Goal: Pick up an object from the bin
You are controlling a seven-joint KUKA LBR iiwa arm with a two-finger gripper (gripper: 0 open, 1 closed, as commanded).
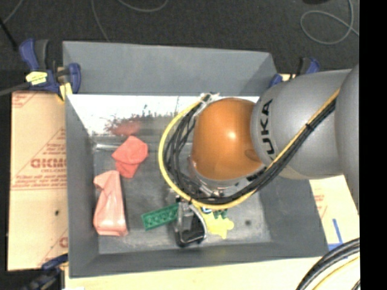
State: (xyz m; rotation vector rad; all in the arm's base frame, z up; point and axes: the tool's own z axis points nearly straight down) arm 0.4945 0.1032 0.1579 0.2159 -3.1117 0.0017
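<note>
My gripper point(190, 229) is low in the bin near its front wall, below the orange dome. A green flat toothed piece point(159, 216) lies just to its left, touching or nearly touching it. A pale yellow piece point(219, 225) shows right beside the gripper on its right. Whether anything sits between the fingers is hidden.
A red crumpled cloth-like lump point(130, 155) lies at the left back of the bin floor. A pink soft bag-like thing point(110, 203) lies along the left wall. The arm and its cables cover the right half of the bin.
</note>
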